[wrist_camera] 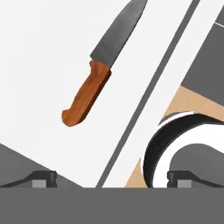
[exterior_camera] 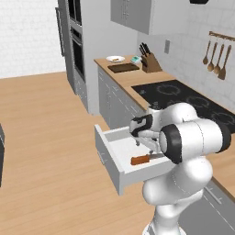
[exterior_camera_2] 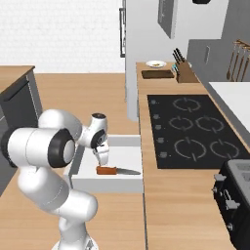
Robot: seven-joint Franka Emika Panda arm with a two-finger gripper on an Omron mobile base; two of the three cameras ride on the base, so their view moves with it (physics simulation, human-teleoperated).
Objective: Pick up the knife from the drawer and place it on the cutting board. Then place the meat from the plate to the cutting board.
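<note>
The drawer (exterior_camera: 120, 149) (exterior_camera_2: 124, 158) stands pulled out below the counter, and the knife (exterior_camera: 140, 159) (exterior_camera_2: 110, 170) (wrist_camera: 85, 94) lies flat on its white floor (wrist_camera: 39, 65), orange-brown handle toward the drawer front. My gripper (exterior_camera: 137, 141) (exterior_camera_2: 103, 160) (wrist_camera: 111, 179) hangs open just above the drawer, a little short of the handle, with nothing between its fingers. Far down the counter lies the dark cutting board (exterior_camera: 123, 68) (exterior_camera_2: 157, 74). Behind it sits the white plate (exterior_camera: 120, 59) (exterior_camera_2: 162, 64), where the meat (exterior_camera: 114, 58) shows as a faint orange speck.
A black cooktop (exterior_camera: 183, 98) (exterior_camera_2: 193, 132) lies in the counter between the drawer and the board. A wooden knife block (exterior_camera: 149, 63) (exterior_camera_2: 184, 72) stands beside the board. Utensils (exterior_camera: 215, 55) hang on the wall. A dark toaster (exterior_camera_2: 237, 195) sits at the near right.
</note>
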